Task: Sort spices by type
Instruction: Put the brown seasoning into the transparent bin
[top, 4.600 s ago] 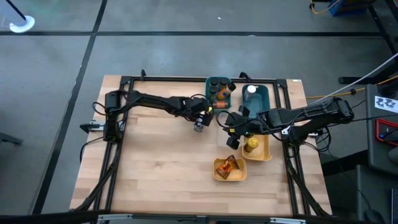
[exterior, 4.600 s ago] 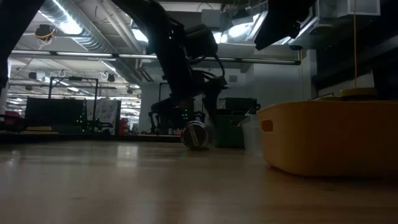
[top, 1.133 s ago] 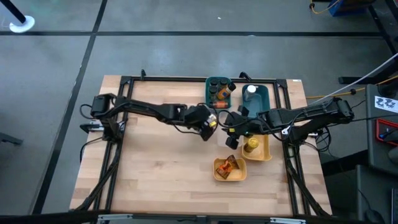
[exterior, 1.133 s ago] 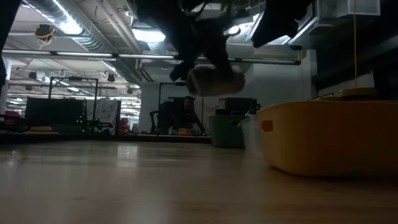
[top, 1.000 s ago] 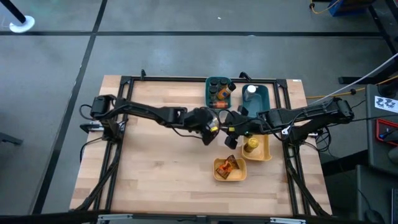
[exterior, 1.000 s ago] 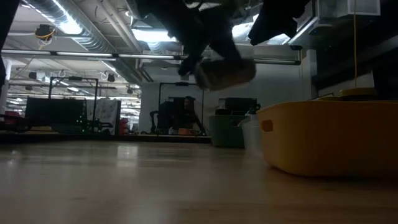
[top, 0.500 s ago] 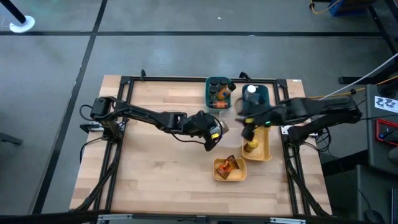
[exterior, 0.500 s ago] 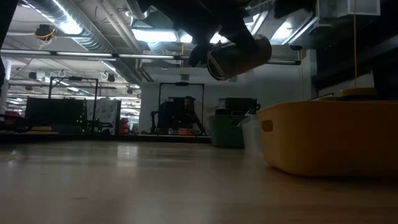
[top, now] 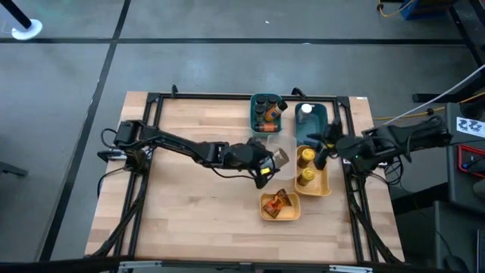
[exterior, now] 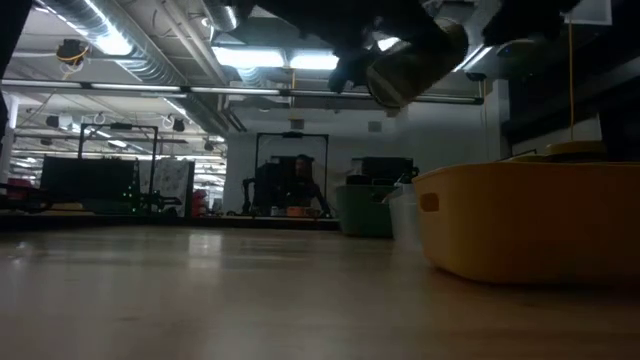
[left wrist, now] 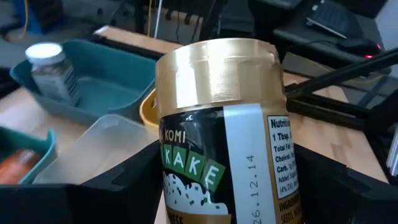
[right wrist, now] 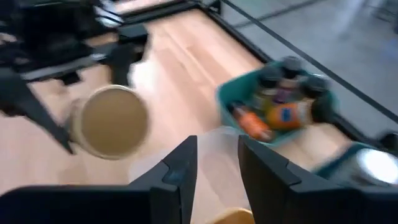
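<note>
Your left claw (top: 274,161) is clamped on a gold-lidded spice jar (left wrist: 217,127), lifted off the tabletop (top: 197,205) just beside the yellow bin (top: 322,184) near the right edge. Right claw (top: 321,150) hangs released over the bins.

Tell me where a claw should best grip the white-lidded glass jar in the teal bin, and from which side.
Probably best to take the white-lidded glass jar around its lid, coming straight down from above. It stands upright and alone in the teal plastic bin, whose raised walls would likely block a claw coming from the side.
</note>
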Controlling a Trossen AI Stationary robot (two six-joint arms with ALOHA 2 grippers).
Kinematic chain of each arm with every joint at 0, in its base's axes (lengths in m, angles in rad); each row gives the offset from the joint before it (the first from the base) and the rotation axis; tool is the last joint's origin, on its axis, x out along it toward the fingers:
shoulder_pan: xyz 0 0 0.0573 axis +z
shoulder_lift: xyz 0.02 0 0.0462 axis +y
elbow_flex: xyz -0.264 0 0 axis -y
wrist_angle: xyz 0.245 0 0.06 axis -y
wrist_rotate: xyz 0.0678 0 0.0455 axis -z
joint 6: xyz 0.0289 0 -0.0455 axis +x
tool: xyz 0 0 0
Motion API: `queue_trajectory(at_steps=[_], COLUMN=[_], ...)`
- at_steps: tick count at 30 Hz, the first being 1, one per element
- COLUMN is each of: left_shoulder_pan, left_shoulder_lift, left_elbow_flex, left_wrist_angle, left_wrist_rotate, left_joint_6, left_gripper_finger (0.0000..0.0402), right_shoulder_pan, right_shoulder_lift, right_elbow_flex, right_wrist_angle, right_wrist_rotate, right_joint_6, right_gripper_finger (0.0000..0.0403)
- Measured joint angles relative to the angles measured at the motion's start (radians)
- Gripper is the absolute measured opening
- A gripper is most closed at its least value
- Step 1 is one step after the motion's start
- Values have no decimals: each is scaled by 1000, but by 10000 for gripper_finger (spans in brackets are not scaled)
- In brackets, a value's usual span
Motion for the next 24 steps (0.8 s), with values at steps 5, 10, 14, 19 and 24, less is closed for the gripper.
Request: queue_trajectory(at_steps=[5, 10, 14, 19, 24], left_shoulder_pan=[-10, -15, -15, -5, 1], left_shoulder_lift=[51, 87, 106, 144, 191], left_elbow_flex=[0, -1, 0, -1, -2], left_wrist_angle=[135, 220, 265, 259, 302], left_wrist_rotate=[0, -3, -2, -4, -3], left_joint_6=[63, 88, 90, 80, 76], left_gripper_finger=[276, 276, 276, 276, 276], right_shoulder_pan=[63, 92, 95, 95, 94], right_shoulder_lift=[-47, -40, -29, -14, 14], right_elbow_flex=[-200, -343, -411, -449, -453], right_wrist_angle=[236, 347, 414, 534, 599], right_wrist_rotate=[1, 62, 121, 130, 127], right_joint_6=[-72, -81, -56, -58, -58], right_gripper_finger=[117, 117, 117, 117, 117])
